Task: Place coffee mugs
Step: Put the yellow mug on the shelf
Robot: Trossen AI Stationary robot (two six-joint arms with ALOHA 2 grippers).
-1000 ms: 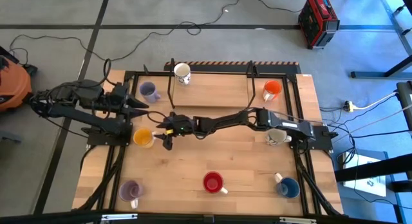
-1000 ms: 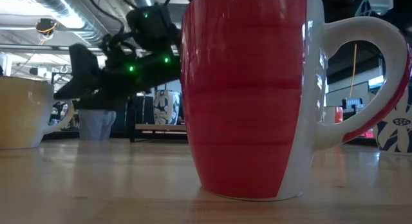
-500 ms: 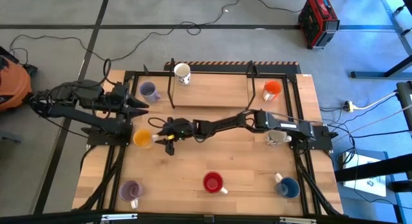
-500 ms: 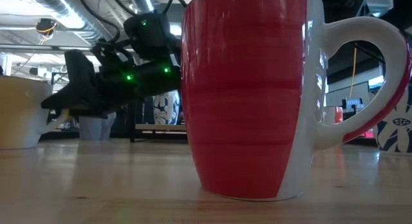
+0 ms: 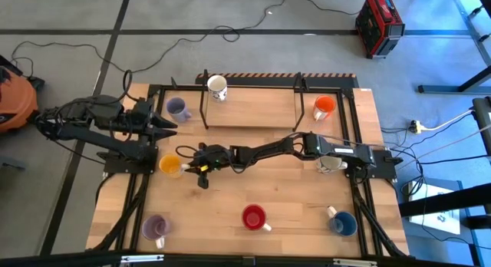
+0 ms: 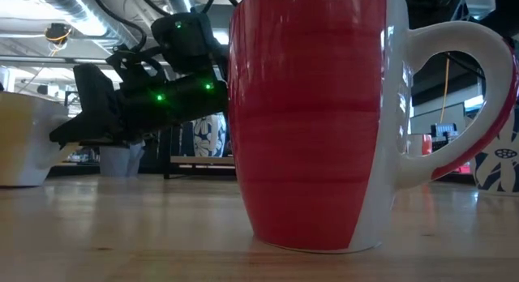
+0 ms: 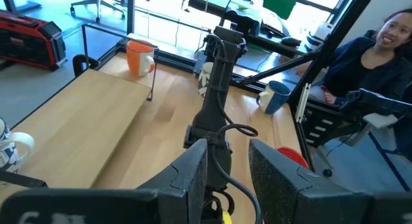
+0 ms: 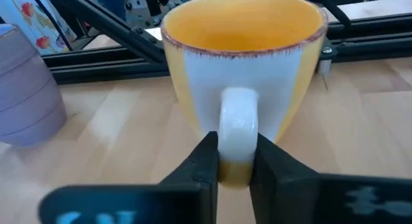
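The wooden table point(image 5: 230, 202) filled the middle of the high view, with coffee mugs spread around its edge: a white one point(image 5: 217, 86) and an orange-red one point(image 5: 324, 107) along the upper edge, a pale purple one point(image 5: 177, 108) at upper left, another purple one point(image 5: 154, 226) at lower left, a red one point(image 5: 254, 217) at lower centre, a blue one point(image 5: 344, 222) at lower right, and a cream one point(image 5: 330, 162) at right, partly under the right arm.

The right arm stretched from the right side of the frame leftward across the table's middle, and the right gripper point(image 5: 201, 166) sat just right of the yellow-orange mug point(image 5: 170, 164) at centre left. That mug stood upright on the table, handle turned toward the gripper. In the right wrist view the handle point(image 8: 237, 130) ran vertically, straight ahead, and lay between the two dark fingers point(image 8: 201, 163), which looked pressed against its sides; I judged them clamped on the handle, though no lift showed.

The left gripper point(image 5: 164, 126) waited at the upper left of the high view, above the yellow-orange mug but much farther from it than the right gripper, its fingers point(image 7: 193, 169) parted and holding nothing.

The coming move, I judged, turned on that handle-to-finger line: a straight raise should keep the mug upright.
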